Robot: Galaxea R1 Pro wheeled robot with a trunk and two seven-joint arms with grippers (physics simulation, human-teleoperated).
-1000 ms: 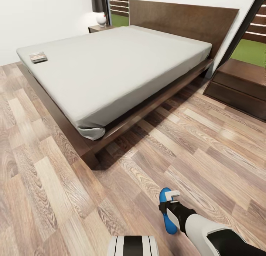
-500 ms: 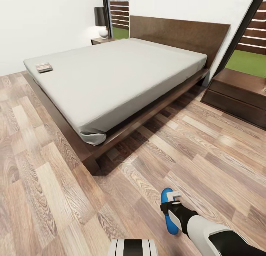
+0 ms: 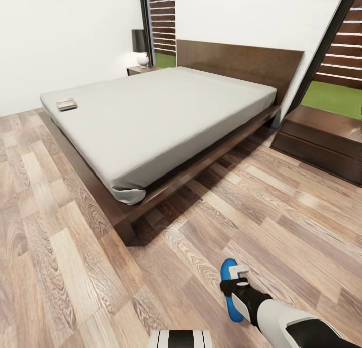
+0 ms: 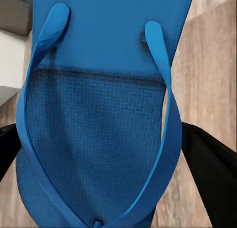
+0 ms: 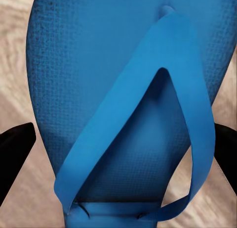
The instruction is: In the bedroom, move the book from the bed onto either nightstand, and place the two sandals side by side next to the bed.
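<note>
Midway at best — right gripper point(image 3: 235, 282) clamped on one sandal point(image 3: 229, 287), left gripper point(image 4: 106, 154) on the other sandal point(image 4: 98, 124), neither set down beside bed point(image 3: 156, 111); book point(image 3: 66, 104) unmoved on mattress, far from nightstand point(image 3: 322, 139).

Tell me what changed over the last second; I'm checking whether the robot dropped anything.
Nothing dropped. The camera's view shifted, so the bed and book sit lower in frame. The right hand still holds its sandal.
</note>
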